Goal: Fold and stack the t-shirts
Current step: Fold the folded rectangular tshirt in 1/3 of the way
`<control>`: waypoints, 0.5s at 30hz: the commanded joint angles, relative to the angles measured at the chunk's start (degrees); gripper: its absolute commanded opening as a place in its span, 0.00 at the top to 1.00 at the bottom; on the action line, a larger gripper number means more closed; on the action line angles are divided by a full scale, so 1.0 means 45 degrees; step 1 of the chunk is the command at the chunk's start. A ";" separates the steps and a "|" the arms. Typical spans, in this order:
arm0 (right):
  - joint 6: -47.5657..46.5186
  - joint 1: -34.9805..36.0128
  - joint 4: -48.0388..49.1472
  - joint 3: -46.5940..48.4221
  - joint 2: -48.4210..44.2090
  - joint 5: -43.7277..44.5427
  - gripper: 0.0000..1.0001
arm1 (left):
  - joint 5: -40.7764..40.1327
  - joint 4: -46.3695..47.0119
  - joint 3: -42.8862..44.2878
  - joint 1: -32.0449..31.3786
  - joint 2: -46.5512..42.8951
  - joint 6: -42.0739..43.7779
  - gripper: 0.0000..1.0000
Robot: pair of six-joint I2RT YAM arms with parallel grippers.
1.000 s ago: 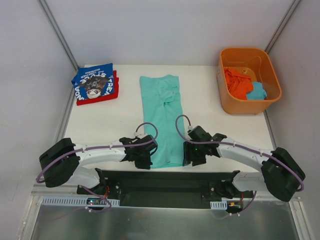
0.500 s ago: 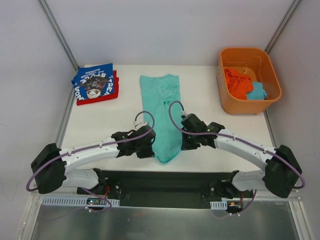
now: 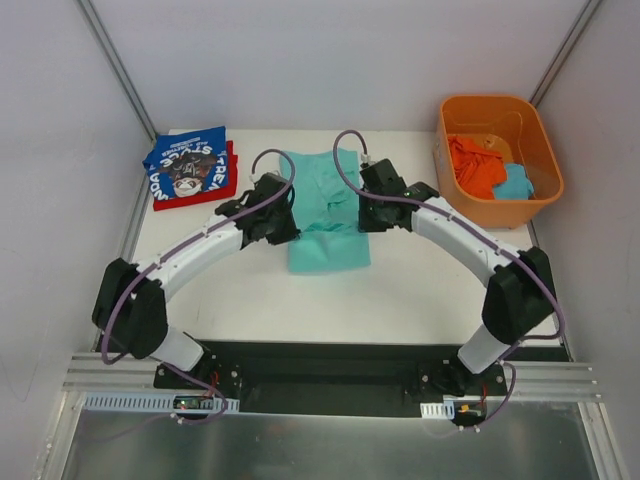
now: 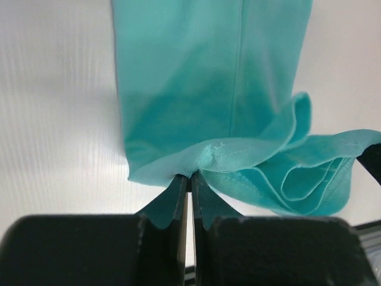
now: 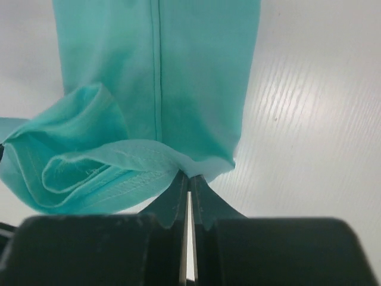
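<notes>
From above, the mint-teal t-shirt [image 3: 328, 250] lies mid-table, nearer the far edge, flanked by the left gripper [image 3: 284, 222] and right gripper [image 3: 358, 214]. The blue t-shirt [image 3: 188, 163] rests on the red t-shirt [image 3: 185, 201] at the far left corner. The left wrist view shows the fingers [image 4: 178, 193] clamped on a corner of the mint hem. In the right wrist view the fingers [image 5: 203, 196] pinch the other corner of the hem.
</notes>
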 commanded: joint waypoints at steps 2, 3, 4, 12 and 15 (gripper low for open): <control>-0.0877 -0.0991 -0.0095 0.2161 0.1944 -0.0897 0.99 | 0.0726 -0.0117 0.1792 0.1160 0.1898 0.1491 1.00; -0.0897 -0.1110 -0.0153 0.2437 0.2240 -0.0977 0.99 | 0.0726 -0.0118 0.2161 0.1298 0.2152 0.1549 1.00; -0.0898 -0.1208 -0.0173 0.2845 0.2494 -0.1036 0.99 | 0.0726 -0.0118 0.2320 0.1396 0.2580 0.1685 1.00; -0.1268 -0.1950 0.0061 0.4371 0.4916 -0.1896 0.92 | 0.1234 -0.0118 0.3823 0.2256 0.4633 0.2311 1.00; -0.1250 -0.2145 0.0119 0.5053 0.5717 -0.2091 0.89 | 0.1019 -0.0137 0.4311 0.2373 0.5200 0.2584 0.89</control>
